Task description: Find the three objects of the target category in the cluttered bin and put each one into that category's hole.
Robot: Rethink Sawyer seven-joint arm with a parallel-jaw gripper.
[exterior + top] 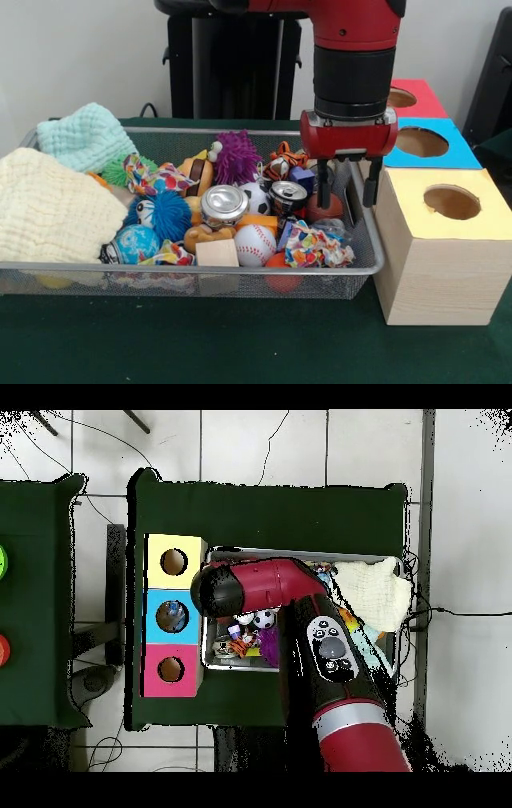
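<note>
End effector point(348, 188) spread open astride bin point(364, 240) wall, soda cans point(224, 204) and baseball point(254, 244) crowded beside it.

Even bright indoor light, soft shadows, can tops point(224, 200) glinting

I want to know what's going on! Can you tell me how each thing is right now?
gripper: open, empty, fingers straddling the bin's wall
wire bin: full of clutter
yellow box: hole looks empty
blue box: something shows in its hole from overhead
red box: partly hidden behind the arm
silver can: upright
cream cloth: draped over the bin's edge
</note>
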